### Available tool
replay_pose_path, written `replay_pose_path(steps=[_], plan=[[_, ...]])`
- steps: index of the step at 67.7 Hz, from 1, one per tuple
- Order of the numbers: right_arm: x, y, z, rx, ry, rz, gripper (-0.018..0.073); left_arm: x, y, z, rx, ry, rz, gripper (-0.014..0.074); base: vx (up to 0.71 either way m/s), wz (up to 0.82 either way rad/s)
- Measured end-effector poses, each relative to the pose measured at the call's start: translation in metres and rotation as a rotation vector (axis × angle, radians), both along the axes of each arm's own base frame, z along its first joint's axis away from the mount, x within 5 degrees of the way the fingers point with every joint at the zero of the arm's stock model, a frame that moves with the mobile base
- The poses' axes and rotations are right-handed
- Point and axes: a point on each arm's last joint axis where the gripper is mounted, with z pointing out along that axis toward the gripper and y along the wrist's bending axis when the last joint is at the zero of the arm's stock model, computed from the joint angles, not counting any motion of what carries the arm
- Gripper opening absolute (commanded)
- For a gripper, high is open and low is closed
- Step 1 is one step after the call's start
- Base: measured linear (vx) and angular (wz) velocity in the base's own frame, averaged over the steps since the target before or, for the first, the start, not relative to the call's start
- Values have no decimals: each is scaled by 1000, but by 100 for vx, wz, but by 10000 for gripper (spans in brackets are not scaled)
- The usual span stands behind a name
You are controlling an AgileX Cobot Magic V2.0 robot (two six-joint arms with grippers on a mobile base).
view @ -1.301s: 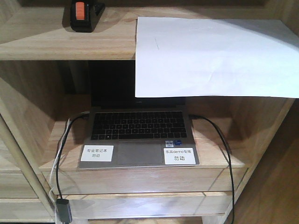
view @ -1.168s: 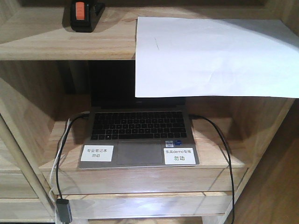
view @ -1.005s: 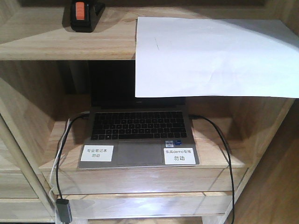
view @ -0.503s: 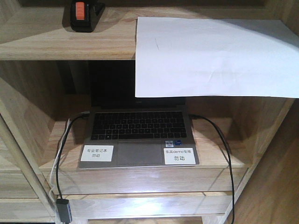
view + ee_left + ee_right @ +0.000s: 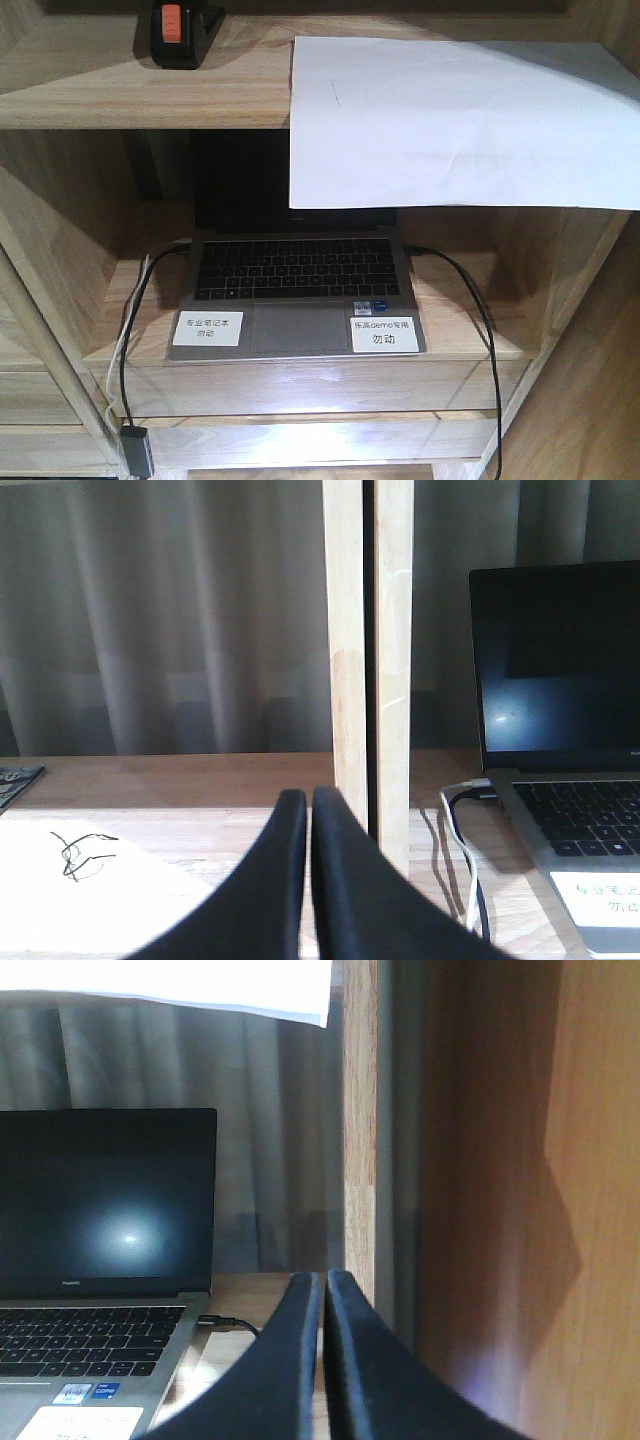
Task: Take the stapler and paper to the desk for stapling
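Observation:
The black stapler [image 5: 180, 32] with its orange patch sits on the upper shelf at the top left of the front view. The white paper [image 5: 450, 120] lies on the same shelf to its right and hangs over the shelf's front edge; its corner [image 5: 290, 995] shows at the top of the right wrist view. The desk is out of view. My left gripper [image 5: 309, 798] is shut, empty, before a wooden upright. My right gripper [image 5: 324, 1280] is shut, empty, beside the laptop. Neither arm shows in the front view.
An open laptop [image 5: 298, 290] with two white labels [image 5: 207, 328] sits on the lower shelf of the wooden shelving unit [image 5: 120, 95]. Black and white cables [image 5: 480, 320] run down both sides. A vertical wooden post [image 5: 368, 660] stands left of the laptop, a side panel [image 5: 500, 1180] right.

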Motion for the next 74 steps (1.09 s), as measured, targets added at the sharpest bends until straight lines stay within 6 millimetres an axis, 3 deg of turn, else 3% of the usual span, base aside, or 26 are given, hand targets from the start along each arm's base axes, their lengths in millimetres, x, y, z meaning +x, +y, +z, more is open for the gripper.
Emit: replay_pose_path(steps=[5,18,25,30,40,57,74], plan=[[0,0,0,0,0,0,-9,0,0,6,6,-67,0,-7,0,0],[0,0,0,0,0,0,-9,-9,-1,39,40,-439,-3,-7,0,0],[0,0,0,0,0,0,-9,-13,-1,54,45,-496,-3,-7,0,0],[0,0,0,0,0,0,-9,-19,-2,75,47,-521,-2,-7,0,0],[0,0,0,0,0,0,-9,-31,-3,115,45,-497,-1,-7,0,0],[0,0,0,0,0,0,-9,-17,-2,158,22,-248,1,-7,0,0],[0,0,0,0,0,0,-9,-5,0,161,6,-136,-1,-7,0,0]])
